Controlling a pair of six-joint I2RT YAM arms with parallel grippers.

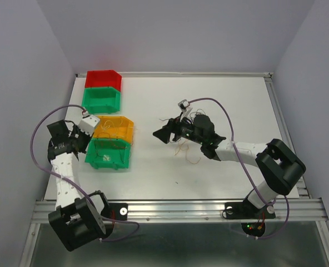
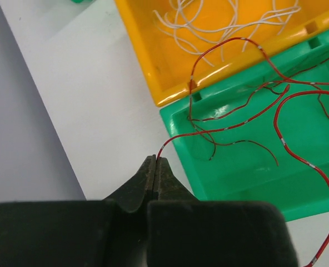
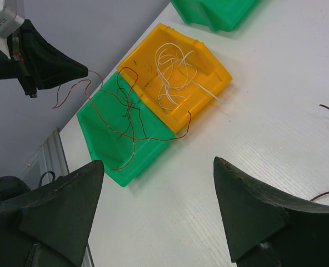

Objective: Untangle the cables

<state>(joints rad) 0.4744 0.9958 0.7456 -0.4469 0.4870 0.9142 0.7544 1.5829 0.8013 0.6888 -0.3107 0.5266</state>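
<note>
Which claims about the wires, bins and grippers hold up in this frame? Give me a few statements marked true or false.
1. The left gripper is shut on a red wire. True.
2. The white wires lie in the green bin. False: they lie in the yellow bin.
3. The right gripper is clamped on a wire. False: its jaws stand wide apart with nothing between them.
4. The red wire trails from the left gripper over the green bin. True.
</note>
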